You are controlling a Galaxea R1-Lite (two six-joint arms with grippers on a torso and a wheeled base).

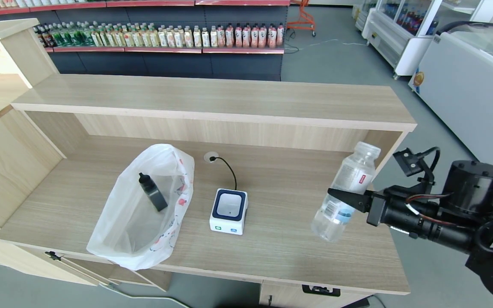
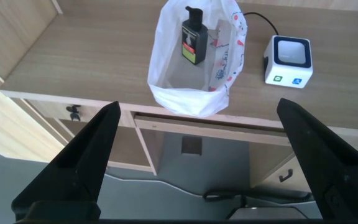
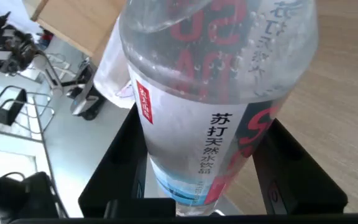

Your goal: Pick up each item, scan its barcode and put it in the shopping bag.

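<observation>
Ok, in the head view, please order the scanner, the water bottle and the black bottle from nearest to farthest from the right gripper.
1. Water bottle: held in the right gripper, over the counter at its right end.
2. Scanner: middle of the counter, to the robot's left of the gripper.
3. Black bottle: farthest left, inside the shopping bag.

The light wooden tabletop [image 1: 280,239] lies bare from the white square scanner with a dark blue frame [image 1: 228,210] to its right edge. The clear plastic water bottle [image 1: 345,192], clamped tilted in the right end effector [image 1: 344,197], is held over that stretch. The white plastic shopping bag [image 1: 144,244] stands left of the scanner, mouth gaping upward, with a black pump bottle [image 1: 152,194] leaning inside. A thin black cable [image 1: 228,167] arches behind the scanner. A raised wooden ledge [image 1: 212,100] walls off the back, and a wooden side panel [image 1: 11,162] closes the left. The gap between bag and scanner looks narrow, though it is hard to judge.
</observation>
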